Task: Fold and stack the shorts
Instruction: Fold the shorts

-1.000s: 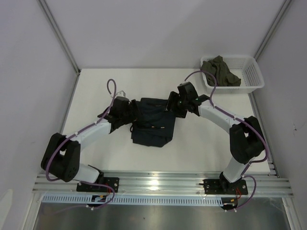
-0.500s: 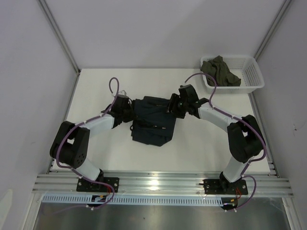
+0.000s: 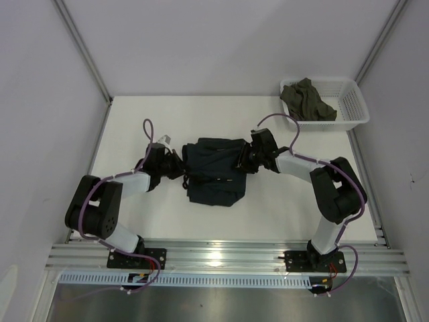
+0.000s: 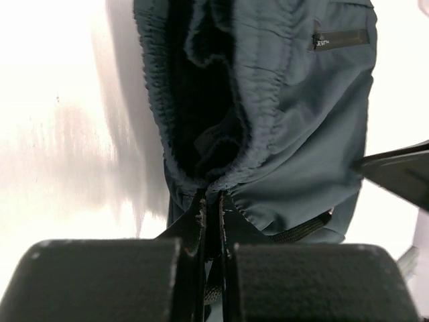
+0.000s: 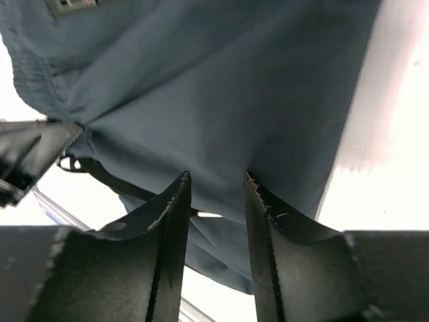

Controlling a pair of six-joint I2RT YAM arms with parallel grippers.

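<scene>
Dark teal-navy shorts lie bunched in the middle of the white table. My left gripper is at their left edge. In the left wrist view it is shut on the gathered waistband of the shorts, and a black drawstring cord trails beside the jaws. My right gripper is at the shorts' right edge. In the right wrist view its fingers stand apart, with a fold of the shorts between them.
A white slatted basket stands at the back right corner with an olive garment in it. Grey walls close in the table on both sides, and a metal rail runs along the near edge.
My left gripper has shut on the waistband and moved a little lower. The right gripper's fingers have narrowed around the fabric. The shorts now lie bunched between the two grippers.
</scene>
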